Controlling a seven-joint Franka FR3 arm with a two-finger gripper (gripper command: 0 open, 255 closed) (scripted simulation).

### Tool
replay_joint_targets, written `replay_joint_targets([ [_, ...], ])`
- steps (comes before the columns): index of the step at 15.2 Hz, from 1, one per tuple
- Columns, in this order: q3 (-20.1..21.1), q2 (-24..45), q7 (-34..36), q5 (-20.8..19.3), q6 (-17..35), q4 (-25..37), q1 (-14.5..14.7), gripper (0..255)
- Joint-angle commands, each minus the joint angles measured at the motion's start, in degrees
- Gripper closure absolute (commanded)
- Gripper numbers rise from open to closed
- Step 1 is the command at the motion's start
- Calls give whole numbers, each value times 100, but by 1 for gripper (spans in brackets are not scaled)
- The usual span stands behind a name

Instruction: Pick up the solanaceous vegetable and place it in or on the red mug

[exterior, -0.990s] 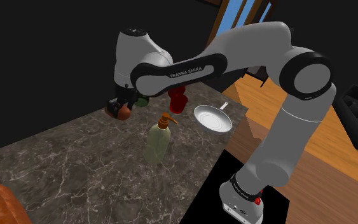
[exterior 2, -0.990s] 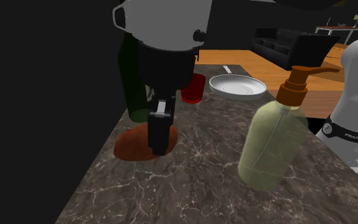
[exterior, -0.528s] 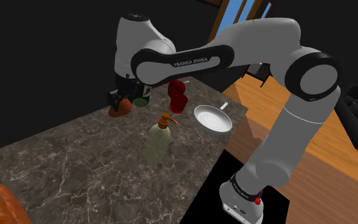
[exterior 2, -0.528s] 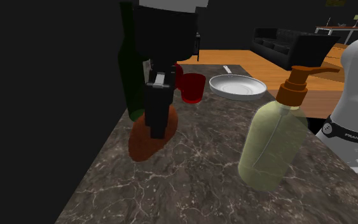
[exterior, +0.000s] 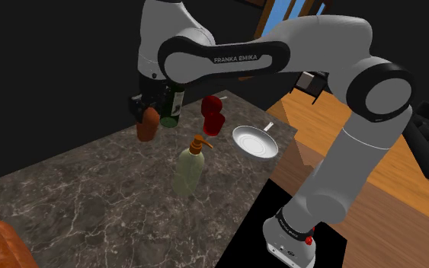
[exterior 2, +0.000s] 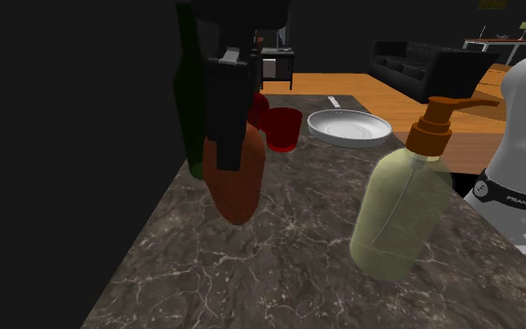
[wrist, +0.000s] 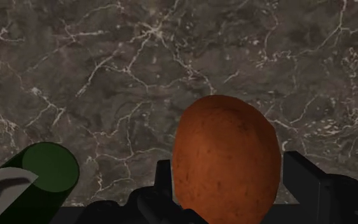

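On the counter [exterior: 91,190], the mug [exterior: 213,123] stands between the bottle [exterior: 173,108] and the pan [exterior: 254,142].

My feeds look dim. Flat light leaves the marble tabletop [exterior: 91,190] dull grey with faint pale veins. The white arm [exterior: 319,38] and the wooden floor [exterior: 403,175] are brightest; the orange-brown vegetable [wrist: 225,159] is evenly lit in my wrist view.

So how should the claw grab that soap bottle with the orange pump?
Probably just under the orange pump, coming in level from the side. The soap bottle stands upright, and its body may be too wide for the claw, which is shut on the potato right now.
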Motion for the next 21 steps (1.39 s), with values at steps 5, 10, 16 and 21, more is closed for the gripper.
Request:
replay_joint_targets([
  [5,9,-55,-73,52,-414,366,0,255],
  [10,-267,-771,-828,422,-189,-434,-411,255],
  [16,-719,-1434,-1750,724,-42,-1137,-784,255],
  [21,-1144,-1824,-2504,855,13,-1532,-1060,255],
])
